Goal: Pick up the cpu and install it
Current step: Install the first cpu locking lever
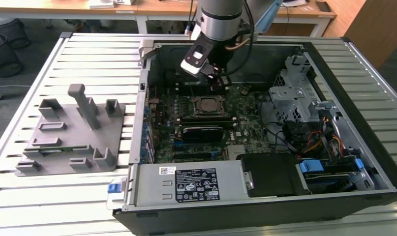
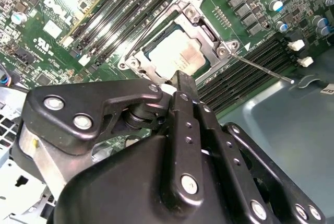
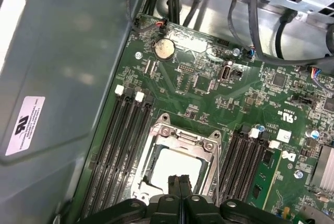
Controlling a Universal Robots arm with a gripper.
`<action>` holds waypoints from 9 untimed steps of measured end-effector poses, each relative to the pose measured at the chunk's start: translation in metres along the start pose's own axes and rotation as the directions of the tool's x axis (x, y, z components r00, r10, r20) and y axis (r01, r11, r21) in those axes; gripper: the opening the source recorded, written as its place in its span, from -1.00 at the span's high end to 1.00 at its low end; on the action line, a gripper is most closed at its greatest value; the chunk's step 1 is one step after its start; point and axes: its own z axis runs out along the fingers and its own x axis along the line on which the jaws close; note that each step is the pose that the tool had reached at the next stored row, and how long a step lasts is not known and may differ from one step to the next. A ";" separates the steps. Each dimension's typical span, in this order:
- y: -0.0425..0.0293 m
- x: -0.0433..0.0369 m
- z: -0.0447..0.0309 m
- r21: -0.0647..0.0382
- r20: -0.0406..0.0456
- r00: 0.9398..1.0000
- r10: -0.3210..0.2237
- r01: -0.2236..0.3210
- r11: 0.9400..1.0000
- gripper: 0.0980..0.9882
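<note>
The cpu (image 2: 175, 51) is a silvery square plate lying flat inside the metal socket frame (image 2: 206, 25) on the green motherboard. It is also in the first wrist view, cpu (image 3: 175, 165), and the exterior view, cpu (image 1: 207, 105). My gripper (image 3: 179, 183) hovers just above the socket's edge with its two black fingers pressed together and nothing between them. In the exterior view the gripper (image 1: 216, 84) hangs inside the open computer case, slightly behind the socket. A thin socket lever (image 2: 263, 69) sticks out sideways over the memory slots.
Memory slots (image 3: 120, 135) flank the socket. A black block (image 1: 201, 132) lies in front of it, with a power supply (image 1: 185, 182) at the case's front. A metal drive cage (image 1: 296, 96) and cables stand at the exterior view's right. A grey fixture (image 1: 74, 132) sits outside the case on the left.
</note>
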 end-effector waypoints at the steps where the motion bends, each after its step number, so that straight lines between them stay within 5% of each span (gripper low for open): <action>1: 0.0000 0.0000 0.0000 0.000 0.000 1.000 -0.005 0.005 1.000 0.98; 9: 0.0000 0.0000 0.0000 0.001 -0.001 0.999 -0.041 0.041 0.999 0.98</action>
